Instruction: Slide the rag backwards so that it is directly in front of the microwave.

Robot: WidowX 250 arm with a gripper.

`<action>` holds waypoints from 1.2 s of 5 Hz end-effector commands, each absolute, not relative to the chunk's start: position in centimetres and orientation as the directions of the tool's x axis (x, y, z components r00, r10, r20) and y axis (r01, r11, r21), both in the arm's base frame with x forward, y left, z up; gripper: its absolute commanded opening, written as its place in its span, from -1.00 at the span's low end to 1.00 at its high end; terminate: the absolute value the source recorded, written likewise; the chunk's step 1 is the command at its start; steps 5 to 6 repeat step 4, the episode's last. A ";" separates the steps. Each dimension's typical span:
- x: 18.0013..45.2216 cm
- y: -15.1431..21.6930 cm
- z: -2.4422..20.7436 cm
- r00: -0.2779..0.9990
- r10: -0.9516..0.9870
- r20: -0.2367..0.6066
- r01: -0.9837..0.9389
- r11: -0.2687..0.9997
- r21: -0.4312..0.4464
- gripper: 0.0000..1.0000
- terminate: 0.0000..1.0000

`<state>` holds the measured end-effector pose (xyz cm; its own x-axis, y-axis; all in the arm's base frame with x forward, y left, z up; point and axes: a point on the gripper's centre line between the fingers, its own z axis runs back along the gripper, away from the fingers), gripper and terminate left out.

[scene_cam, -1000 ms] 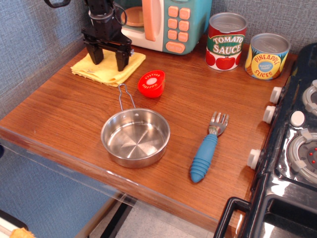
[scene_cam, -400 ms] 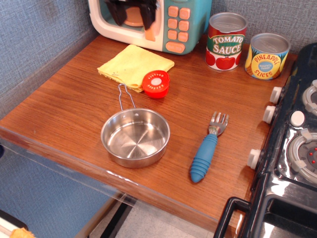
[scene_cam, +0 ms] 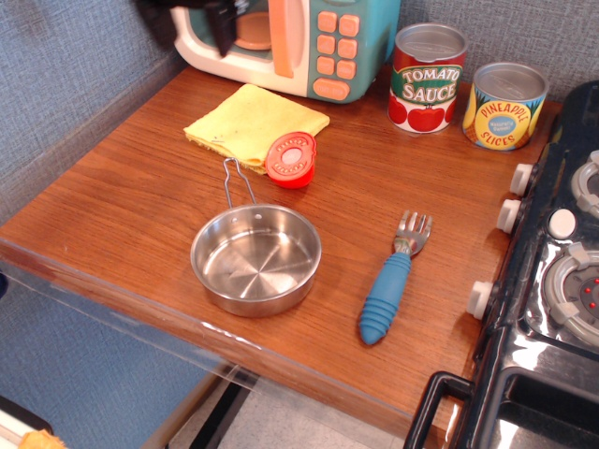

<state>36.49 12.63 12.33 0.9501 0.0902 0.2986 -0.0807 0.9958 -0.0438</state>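
Observation:
The pale yellow rag (scene_cam: pixel 255 123) lies flat on the wooden counter, just in front of the microwave (scene_cam: pixel 329 47), with its right corner touching a red cup (scene_cam: pixel 292 158). The microwave has a teal front, a peach handle and peach buttons. My gripper (scene_cam: pixel 192 17) is a dark blur at the top edge, raised in front of the microwave's left part. It is above and behind the rag and apart from it. Most of it is cut off by the frame, so its jaws do not show clearly.
A steel pan (scene_cam: pixel 255 259) sits near the front edge, its handle pointing at the rag. A blue-handled fork (scene_cam: pixel 389 284) lies to its right. Tomato sauce (scene_cam: pixel 427 78) and pineapple (scene_cam: pixel 505 106) cans stand at the back. A toy stove (scene_cam: pixel 552 281) borders the right.
My gripper has let go of the rag, risen and moved left along the top edge. The rag has ended up farther right. The red cup now leans on its side.

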 end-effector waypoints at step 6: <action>27.9 10.5 11.2 0.969 0.035 0.245 -0.037 0.999 0.004 1.00 1.00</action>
